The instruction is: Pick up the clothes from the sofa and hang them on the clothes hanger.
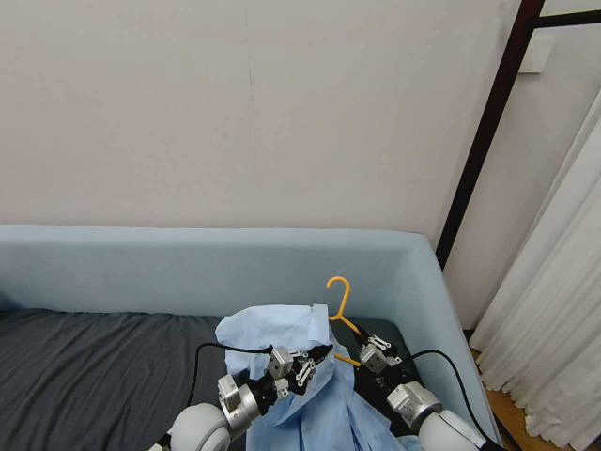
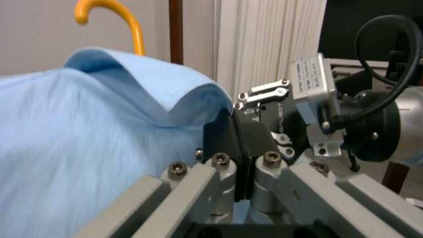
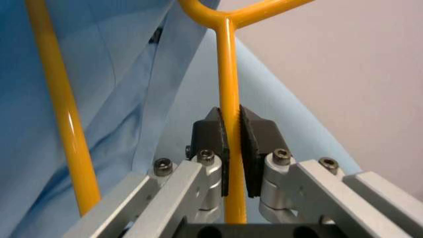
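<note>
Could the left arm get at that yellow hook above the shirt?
Probably not: the yellow hanger's hook stands bare, but the left end effector is shut on the light blue shirt; the right end effector grips that hanger.

A plain pale wall [image 1: 235, 113] is seen at 12 o'clock. A white pleated curtain [image 1: 554, 310] is hung at 4 o'clock, and wooden floor [image 1: 500, 413] is glimpsed at 5 o'clock.

Your head camera, high, facing forward and down across the sofa [image 1: 141, 263] to the far wall [image 1: 235, 113], left wrist camera, close behind the left gripper [image 2: 239, 141], facing the right gripper [image 2: 268, 119], right wrist camera, tight on the hanger [image 3: 227, 74], shirt [image 2: 79, 148] shared by all three.
</note>
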Tool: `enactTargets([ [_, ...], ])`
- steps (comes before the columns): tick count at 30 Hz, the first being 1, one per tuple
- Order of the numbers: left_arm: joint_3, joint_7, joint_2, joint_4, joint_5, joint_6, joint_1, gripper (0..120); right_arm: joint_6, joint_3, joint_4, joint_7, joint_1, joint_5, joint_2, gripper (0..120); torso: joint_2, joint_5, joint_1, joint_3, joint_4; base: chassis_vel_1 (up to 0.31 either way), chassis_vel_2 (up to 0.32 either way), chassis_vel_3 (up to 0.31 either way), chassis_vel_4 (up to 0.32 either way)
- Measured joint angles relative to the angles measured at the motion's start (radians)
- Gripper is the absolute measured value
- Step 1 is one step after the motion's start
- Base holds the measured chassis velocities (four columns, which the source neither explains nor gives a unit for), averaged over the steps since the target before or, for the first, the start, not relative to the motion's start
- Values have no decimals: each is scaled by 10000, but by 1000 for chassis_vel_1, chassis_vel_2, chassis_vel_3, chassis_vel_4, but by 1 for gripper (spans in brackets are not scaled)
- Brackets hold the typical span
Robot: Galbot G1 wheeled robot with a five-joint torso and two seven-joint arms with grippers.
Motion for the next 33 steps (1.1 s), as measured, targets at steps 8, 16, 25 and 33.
enactTargets([
  [8,60,-423,94,-231,7,-46,-6,0,1080,198,-203,192,-133,-371,289,5,0,1,0,0,-3,0,0,0,0],
  [16,-349,-14,868,-680,15,-427,442,25,1729,841,-408,747,-430,-1125,654,5,0,0,0,0,4,0,0,0,0],
  [25,-1508,1455,2379,-1121,-1112,-891,824,55,2350,1659,-586,898,-539,-2494,773,5,0,0,-1,-1,4,0,0,0,0],
  [33,-1863,2569,4817,-1423,-3703,-512,-1104,88,2951,1986,-600,702,-490,-4085,727,5,0,-1,0,0,-1,0,0,0,0],
])
